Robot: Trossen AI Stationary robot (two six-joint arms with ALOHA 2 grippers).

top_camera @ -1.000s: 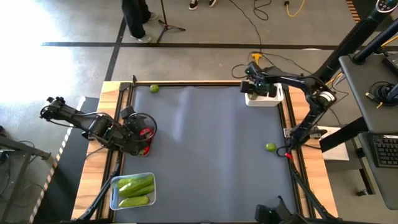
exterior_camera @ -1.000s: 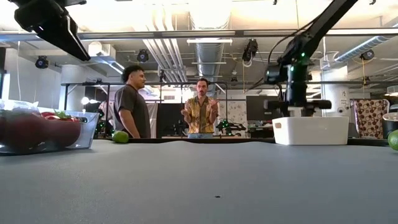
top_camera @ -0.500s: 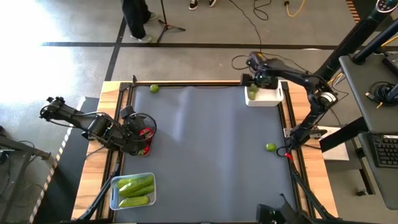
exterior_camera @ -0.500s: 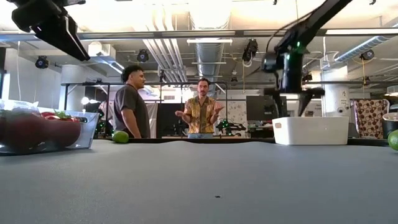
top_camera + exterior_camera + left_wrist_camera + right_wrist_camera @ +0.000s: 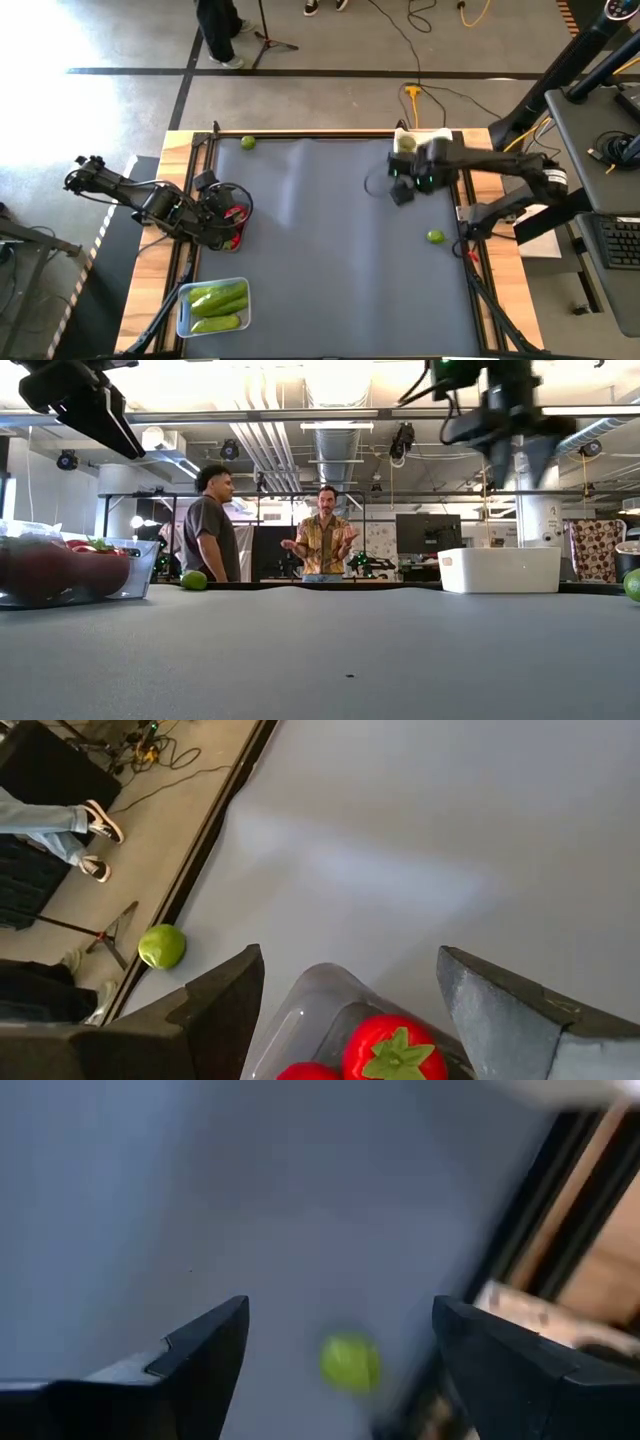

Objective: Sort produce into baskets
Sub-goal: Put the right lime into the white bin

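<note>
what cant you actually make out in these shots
- White box contents: the low view shows only its wall; in the high view the right gripper and arm cover most of it.
- Count of tomatoes in the clear tub: the left gripper overhangs it, and the frame edge cuts it.

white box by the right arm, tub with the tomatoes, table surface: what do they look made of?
White box: opaque, smooth, evenly coloured, probably moulded plastic. Tub holding the tomatoes: clear plastic, since the red pieces show through its wall in the low view. Table surface: matte dark grey sheet, likely a rubber or fabric mat, laid over a wooden tabletop visible at the edges.
</note>
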